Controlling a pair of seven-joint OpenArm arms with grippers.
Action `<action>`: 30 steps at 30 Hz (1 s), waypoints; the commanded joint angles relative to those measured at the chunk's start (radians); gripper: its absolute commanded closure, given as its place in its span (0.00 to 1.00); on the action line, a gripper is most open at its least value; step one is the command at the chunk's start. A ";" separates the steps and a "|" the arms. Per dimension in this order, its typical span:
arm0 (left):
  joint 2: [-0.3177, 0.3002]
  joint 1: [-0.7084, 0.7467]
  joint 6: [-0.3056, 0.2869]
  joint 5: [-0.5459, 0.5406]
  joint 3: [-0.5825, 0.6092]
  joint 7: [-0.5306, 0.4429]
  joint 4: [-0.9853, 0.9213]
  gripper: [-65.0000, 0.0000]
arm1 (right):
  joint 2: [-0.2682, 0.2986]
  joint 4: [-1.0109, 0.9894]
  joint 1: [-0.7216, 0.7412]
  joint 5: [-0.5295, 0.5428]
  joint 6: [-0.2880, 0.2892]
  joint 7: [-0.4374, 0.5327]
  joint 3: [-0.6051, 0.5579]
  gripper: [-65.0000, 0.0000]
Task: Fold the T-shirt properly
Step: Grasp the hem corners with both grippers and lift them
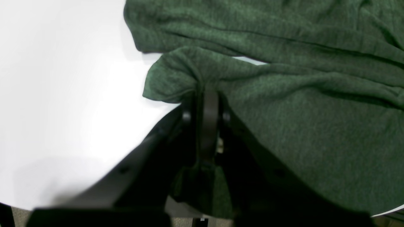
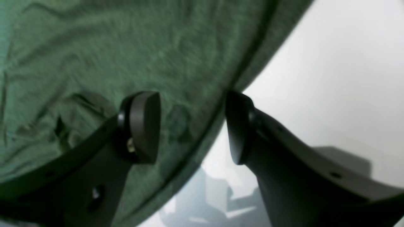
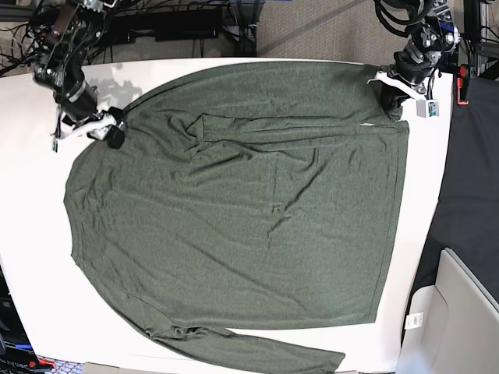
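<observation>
A big, soft, dark green knit T-shirt (image 3: 234,210) with long sleeves lies spread out flat on a smooth white desk (image 3: 31,257). It covers most of the desk top. One sleeve is folded across the upper part of the shirt. The other sleeve runs along the bottom edge of the desk.

The black left gripper (image 1: 206,91) is at a corner of the shirt near the desk's far edge. It is squeezed tight on a small bunch of the green cloth, and the cloth puckers there.

The black right gripper (image 2: 192,126) is at the other far corner. Its two round pads (image 2: 145,126) stand wide apart. The edge of the shirt runs between them, and nothing is pinched.
</observation>
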 commanded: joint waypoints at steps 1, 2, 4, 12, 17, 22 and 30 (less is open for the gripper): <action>0.003 0.021 0.010 0.037 0.006 0.109 -0.016 1.00 | -0.004 -0.012 -0.009 -0.036 -0.020 -0.058 -0.002 0.49; 0.003 0.021 0.010 0.037 0.006 0.109 -0.016 1.00 | -0.004 -0.016 -0.008 -0.036 -0.020 -0.058 -0.002 0.51; 0.003 0.021 0.010 0.037 0.006 0.112 -0.016 1.00 | -0.004 -0.016 0.002 -0.038 -0.020 -0.058 -0.002 0.62; 0.003 0.061 0.010 0.037 0.006 0.104 0.053 1.00 | 0.004 0.017 -0.023 -0.070 -0.015 -0.058 0.009 1.00; -0.021 0.099 0.010 0.037 0.006 0.104 0.088 1.00 | 0.012 0.102 -0.086 -0.016 -0.014 -0.059 0.056 1.00; -0.034 0.172 0.010 0.037 0.006 0.046 0.108 1.00 | 0.058 0.119 -0.170 0.077 -0.014 -0.059 0.102 1.00; -0.060 0.259 0.010 0.037 0.003 0.017 0.185 1.00 | 0.119 0.119 -0.253 0.229 -0.014 -0.059 0.168 1.00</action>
